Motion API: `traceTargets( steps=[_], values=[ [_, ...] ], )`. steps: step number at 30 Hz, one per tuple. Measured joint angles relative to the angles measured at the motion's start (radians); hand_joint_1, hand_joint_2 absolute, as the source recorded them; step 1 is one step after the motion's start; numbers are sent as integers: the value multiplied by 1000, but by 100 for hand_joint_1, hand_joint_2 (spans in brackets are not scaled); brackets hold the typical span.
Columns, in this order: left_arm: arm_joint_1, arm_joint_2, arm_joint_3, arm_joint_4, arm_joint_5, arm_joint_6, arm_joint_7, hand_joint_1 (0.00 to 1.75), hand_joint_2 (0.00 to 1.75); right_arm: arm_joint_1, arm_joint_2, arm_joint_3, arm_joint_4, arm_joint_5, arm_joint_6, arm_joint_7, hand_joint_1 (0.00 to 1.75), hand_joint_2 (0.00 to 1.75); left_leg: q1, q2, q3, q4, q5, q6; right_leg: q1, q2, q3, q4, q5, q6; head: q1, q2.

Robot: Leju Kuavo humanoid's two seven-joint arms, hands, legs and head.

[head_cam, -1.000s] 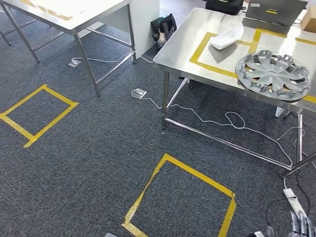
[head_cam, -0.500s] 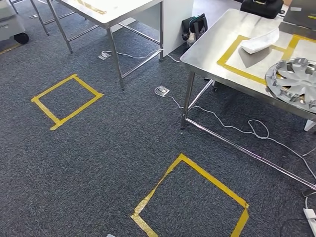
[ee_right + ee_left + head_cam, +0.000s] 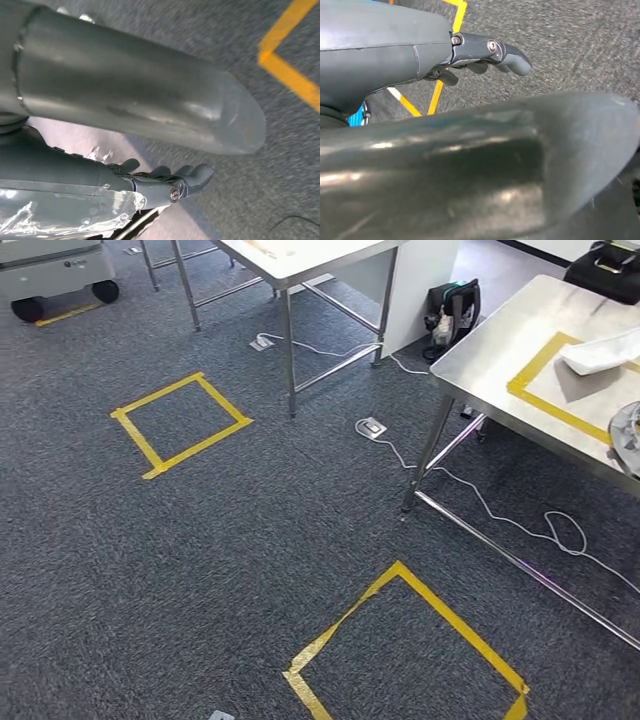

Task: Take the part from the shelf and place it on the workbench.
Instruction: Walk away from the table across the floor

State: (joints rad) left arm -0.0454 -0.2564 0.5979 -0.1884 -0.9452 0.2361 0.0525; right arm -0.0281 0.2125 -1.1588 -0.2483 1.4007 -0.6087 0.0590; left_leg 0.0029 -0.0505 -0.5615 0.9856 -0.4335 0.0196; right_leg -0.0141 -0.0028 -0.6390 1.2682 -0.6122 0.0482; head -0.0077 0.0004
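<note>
A steel workbench marked with yellow tape stands at the right of the head view. On it lie a white curved part and, at the picture's edge, a silver wheel cover. My left hand hangs over grey carpet, its fingers stretched out and holding nothing. My right hand hangs the same way, empty, with a strip of yellow floor tape beyond it.
Two yellow tape squares mark the carpet, one at mid-left and one near me. A white table stands at the back, with a black bag beside it. A white cable and a floor socket lie under the workbench. A grey cart is at far left.
The camera has swung to the left, so the workbench and tape squares slid right in the picture. My right hand, seen at the bottom right corner earlier, has left the head view.
</note>
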Motion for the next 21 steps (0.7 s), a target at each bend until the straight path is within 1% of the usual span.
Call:
traceTargets(
  steps=[1,2,3,5,6,7,8,9,10,11,12,13,14,15,16,17,18,19,21],
  values=[
    [0,0,0,0,0,0,-1,0,0,-1,0,-2,0,-5,0,-6,0,0,0,-2,0,0,0,0,0,1,5,-11,7,-1,0,0],
    [0,0,1,0,0,1,-6,0,0,-4,0,-14,1,-20,2,-29,0,0,0,-12,1,0,1,-1,2,18,33,-75,38,-6,0,0],
    [0,-1,3,0,0,2,-13,0,0,-8,0,-30,3,-36,6,-56,0,0,-1,-26,0,1,2,-5,4,34,62,-142,69,-10,-1,0],
    [1,-2,9,0,0,5,-26,0,0,-21,0,-63,7,-64,14,-105,0,0,1,-56,-3,0,6,-18,11,60,118,-265,125,-19,-1,0],
    [2,-2,11,0,0,6,-28,0,0,-25,0,-72,9,-67,15,-109,0,0,1,-63,-6,2,8,-25,11,51,122,-273,129,-21,-1,0],
    [3,-2,13,0,0,6,-29,0,0,-27,1,-76,9,-68,16,-111,0,0,1,-51,-11,8,2,-30,10,42,126,-278,134,-26,-2,0],
    [3,-1,14,0,0,7,-29,0,0,-27,1,-79,10,-69,16,-112,0,0,0,-31,-22,30,-14,-34,9,32,128,-282,138,-31,-4,0],
    [2,-1,15,0,0,7,-29,0,0,-26,1,-82,11,-69,16,-113,0,0,-1,-7,-44,74,-41,-37,7,19,129,-286,141,-36,-6,0],
    [1,-1,16,0,0,7,-30,0,0,-25,1,-84,11,-69,16,-114,0,0,-2,18,-75,137,-75,-41,8,7,128,-287,141,-38,-8,0],
    [1,-1,17,0,0,7,-30,0,0,-24,1,-87,12,-69,16,-114,0,0,-1,29,-110,207,-107,-45,8,-6,127,-287,141,-40,-10,0],
    [1,0,18,0,0,7,-30,0,0,-24,1,-89,12,-69,16,-114,0,0,0,34,-137,263,-127,-48,8,-19,126,-287,140,-41,-10,0],
    [2,0,18,0,0,7,-30,0,0,-24,1,-91,13,-69,16,-115,0,0,1,36,-150,289,-127,-51,8,-31,126,-287,139,-41,-10,0],
    [3,1,19,0,0,7,-30,0,0,-25,1,-93,14,-69,17,-115,0,0,3,39,-140,272,-108,-52,7,-43,127,-287,138,-39,-10,0],
    [4,1,19,0,0,7,-30,0,0,-25,1,-93,15,-69,17,-116,0,0,5,48,-112,218,-75,-54,6,-54,129,-287,136,-37,-10,0],
    [4,1,20,0,0,7,-30,0,0,-26,1,-93,16,-69,19,-117,0,0,6,70,-72,146,-40,-56,6,-63,132,-286,134,-33,-10,0],
    [3,1,20,0,0,7,-30,0,0,-26,1,-93,17,-68,21,-117,0,0,6,93,-36,78,-17,-54,9,-72,131,-283,129,-27,-12,0],
    [1,0,20,0,0,7,-29,0,0,-26,1,-93,17,-64,24,-115,0,0,5,110,-13,32,-5,-49,12,-80,131,-281,124,-21,-11,0],
    [0,0,20,0,0,7,-29,0,0,-27,1,-93,17,-59,28,-111,0,0,3,119,-2,10,-4,-43,16,-88,131,-281,120,-17,-8,0],
    [0,0,21,0,1,8,-27,0,0,-30,1,-93,19,-45,35,-98,0,0,1,100,-3,4,-6,-26,17,-105,139,-283,116,-9,-2,0]
  ],
)
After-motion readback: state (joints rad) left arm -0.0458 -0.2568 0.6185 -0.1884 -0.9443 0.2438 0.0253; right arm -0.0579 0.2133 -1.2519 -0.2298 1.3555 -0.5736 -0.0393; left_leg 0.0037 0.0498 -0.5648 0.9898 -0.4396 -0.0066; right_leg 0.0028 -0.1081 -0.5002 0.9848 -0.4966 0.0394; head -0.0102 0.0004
